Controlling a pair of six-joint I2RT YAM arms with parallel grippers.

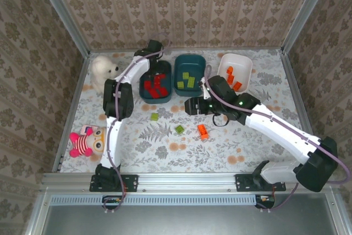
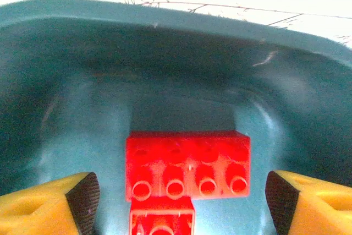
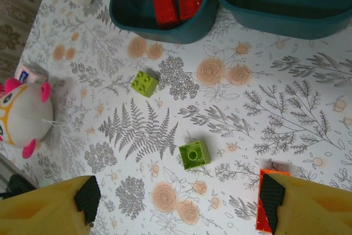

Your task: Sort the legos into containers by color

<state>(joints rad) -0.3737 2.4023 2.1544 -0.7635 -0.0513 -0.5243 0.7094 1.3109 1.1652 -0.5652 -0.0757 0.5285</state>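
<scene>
– Yellow fingers (image 2: 38,207) of the left gripper (image 2: 182,199) are seen spread wide with nothing held between them. A red brick (image 2: 187,163) is seen lying below, on the floor of the left teal tub (image 2: 165,53).

– Which step is judged to be in hand?

– A red drop is judged done on the left. The right gripper (image 3: 180,196) is held over the tablecloth (image 3: 308,108), its jaws likewise wide and empty. Three loose legos are seen there: a far green brick (image 3: 144,83), a near green brick (image 3: 194,154) and an orange brick (image 3: 265,202), partly hidden by one finger.

– What is called for next?

– The orange brick would probably be taken first, being nearest. The jaws must be lowered around it and closed, and the brick carried to the white tub (image 1: 242,64), where orange ones are gathered. The green bricks are owed to the middle teal tub (image 1: 178,75).
</scene>
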